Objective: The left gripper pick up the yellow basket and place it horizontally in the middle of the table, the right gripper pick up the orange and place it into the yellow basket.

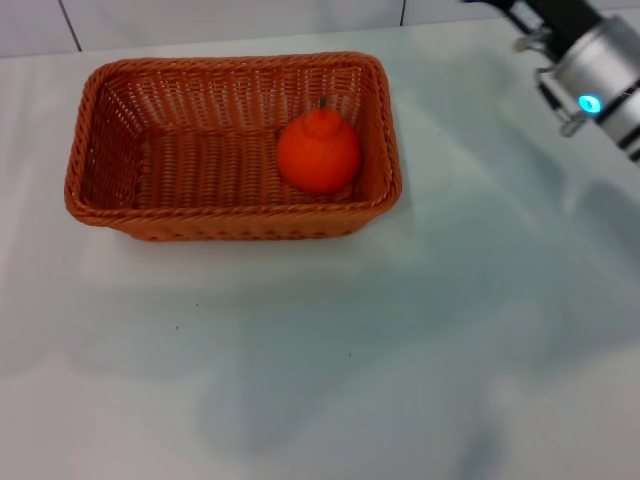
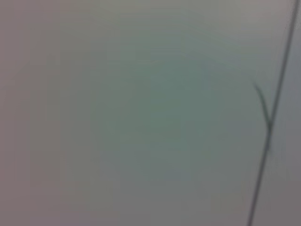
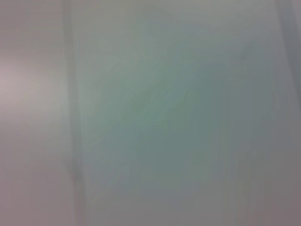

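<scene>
Bare white surface (image 1: 400, 380) nearest; right hand (image 1: 575, 45) up at far corner (grip impossible to tell); orange (image 1: 318, 152) sat inside yellow basket (image 1: 110, 150).

Beyond the far edge of the bench (image 1: 450, 330) runs a strip of pale tiled wall (image 1: 230, 20), seen in the head view; two thin dark grout lines cut it, one slanting on the left (image 1: 68, 24), one nearly upright further right (image 1: 403, 11); the tiles between them are plain and unmarked. The left wrist view shows only a blurred pale grey-green surface (image 2: 141, 117), crossed near one side by a thin dark line (image 2: 277, 94) with a short branch (image 2: 261, 101) joining it partway along; what the surface is cannot be told. The right wrist view is likewise a blurred pale surface (image 3: 178, 122), with two faint darker bands (image 3: 70, 141) across it.
</scene>
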